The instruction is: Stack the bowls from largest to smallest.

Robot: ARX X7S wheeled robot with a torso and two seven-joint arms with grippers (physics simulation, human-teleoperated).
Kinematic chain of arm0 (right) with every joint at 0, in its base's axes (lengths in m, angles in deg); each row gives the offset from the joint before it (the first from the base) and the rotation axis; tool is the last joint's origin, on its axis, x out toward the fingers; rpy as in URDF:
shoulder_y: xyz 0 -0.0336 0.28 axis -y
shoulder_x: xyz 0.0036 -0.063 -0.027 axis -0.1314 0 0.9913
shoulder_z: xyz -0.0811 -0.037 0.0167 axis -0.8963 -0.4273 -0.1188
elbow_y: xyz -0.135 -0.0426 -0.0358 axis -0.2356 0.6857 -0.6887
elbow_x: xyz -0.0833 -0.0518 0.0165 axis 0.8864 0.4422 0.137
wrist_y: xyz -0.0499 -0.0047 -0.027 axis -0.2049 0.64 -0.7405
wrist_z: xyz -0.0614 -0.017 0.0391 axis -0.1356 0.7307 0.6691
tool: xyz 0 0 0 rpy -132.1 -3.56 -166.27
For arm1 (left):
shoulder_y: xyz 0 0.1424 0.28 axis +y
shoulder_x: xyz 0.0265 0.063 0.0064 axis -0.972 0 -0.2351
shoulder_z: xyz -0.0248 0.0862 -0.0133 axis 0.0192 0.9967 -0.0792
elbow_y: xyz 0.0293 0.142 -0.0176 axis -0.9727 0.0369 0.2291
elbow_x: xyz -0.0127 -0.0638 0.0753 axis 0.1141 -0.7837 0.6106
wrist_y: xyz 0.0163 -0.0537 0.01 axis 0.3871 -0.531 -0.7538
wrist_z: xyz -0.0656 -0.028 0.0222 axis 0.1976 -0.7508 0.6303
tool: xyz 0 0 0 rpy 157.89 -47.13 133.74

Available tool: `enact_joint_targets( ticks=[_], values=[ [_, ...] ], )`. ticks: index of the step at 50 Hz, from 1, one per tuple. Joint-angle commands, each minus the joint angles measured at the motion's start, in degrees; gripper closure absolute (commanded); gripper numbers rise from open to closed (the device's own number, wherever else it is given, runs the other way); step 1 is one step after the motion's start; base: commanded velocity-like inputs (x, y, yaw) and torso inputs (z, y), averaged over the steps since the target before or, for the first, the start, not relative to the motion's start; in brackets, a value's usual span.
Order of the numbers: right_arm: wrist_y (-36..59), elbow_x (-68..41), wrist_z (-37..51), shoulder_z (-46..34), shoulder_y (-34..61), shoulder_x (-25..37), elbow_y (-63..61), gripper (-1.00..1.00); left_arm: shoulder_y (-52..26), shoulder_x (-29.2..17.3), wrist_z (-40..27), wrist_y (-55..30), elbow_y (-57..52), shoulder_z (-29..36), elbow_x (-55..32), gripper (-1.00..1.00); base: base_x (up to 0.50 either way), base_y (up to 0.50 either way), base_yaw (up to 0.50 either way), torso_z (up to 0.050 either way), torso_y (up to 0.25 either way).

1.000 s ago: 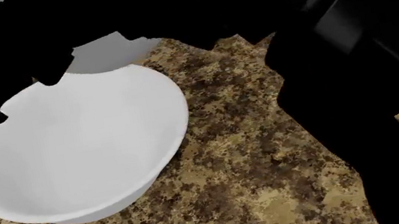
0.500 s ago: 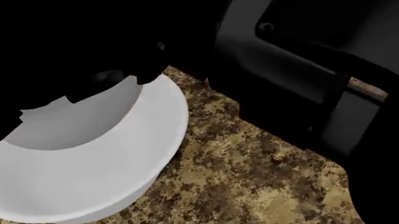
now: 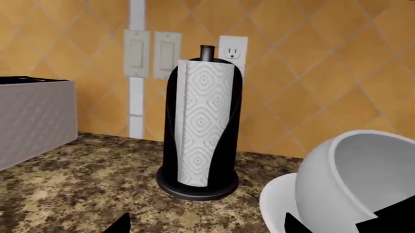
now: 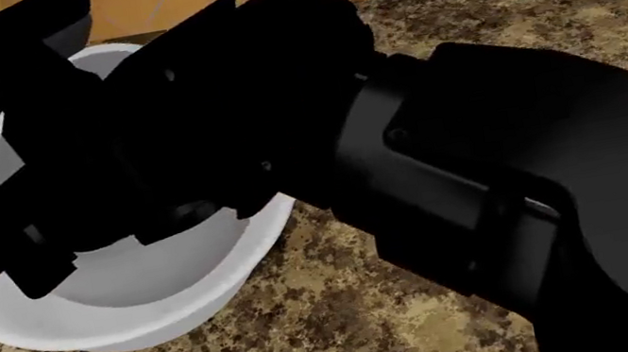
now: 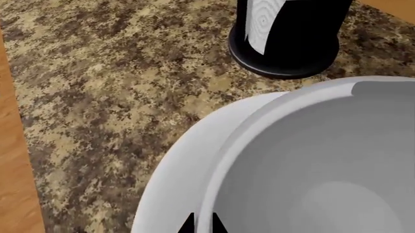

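The large plain white bowl [image 4: 120, 314] sits upright on the counter at near left; the smaller bowl [image 3: 353, 182] (tilted, also white) is held over it.

smaller bowl [image 5: 324, 160] held over large bowl [image 5: 188, 165]; towel holder [image 5: 285, 43] beyond.

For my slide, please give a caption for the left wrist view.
Small bowl held tilted over the large bowl, beside the paper towel roll.

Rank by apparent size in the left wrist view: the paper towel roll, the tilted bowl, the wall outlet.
1. Paper towel roll and tilted bowl: too similar to rank; the bowl is nearer and cropped.
2. Wall outlet, clearly smallest.
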Motion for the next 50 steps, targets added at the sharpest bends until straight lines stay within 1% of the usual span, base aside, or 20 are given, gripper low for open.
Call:
enact_joint_targets(
  ticks=[1,18,25,26,38,50],
  values=[
    [-0.50,2.35,-1.04,1.26,-3.35,-1.07,-0.09,1.00,0.16,0.53,1.03,0.27,-0.01,-1.86,0.08,-1.00,0.00,0.00,0.00,0.000,0.000],
    [-0.38,3.46,-0.75,1.37,-5.12,-1.07,0.10,1.00,0.34,0.18,0.83,0.71,0.19,-2.14,-0.54,-1.00,0.00,0.00,0.00,0.000,0.001],
    [-0.75,2.55,-0.49,1.41,-3.63,-1.07,-1.01,1.00,0.45,0.13,0.72,0.82,0.05,-1.91,-0.46,-1.00,0.00,0.00,0.00,0.000,0.000],
    [-0.87,2.33,-0.19,1.40,-3.27,-1.07,-0.95,-1.00,0.46,0.09,0.65,0.79,0.01,-1.91,-0.55,-1.00,0.00,0.00,0.00,0.000,0.000],
    [-2.26,1.64,-1.26,1.34,1.87,-1.07,0.69,-1.00,0.55,-0.03,0.54,1.08,0.01,-1.72,-0.56,-1.00,0.00,0.00,0.00,0.000,0.000],
    [-4.24,-3.18,-1.28,1.32,8.75,-1.07,0.73,-1.00,0.62,-0.11,0.35,1.25,-0.24,-1.20,-0.52,-1.00,0.00,0.00,0.00,0.000,0.000]
  ],
)
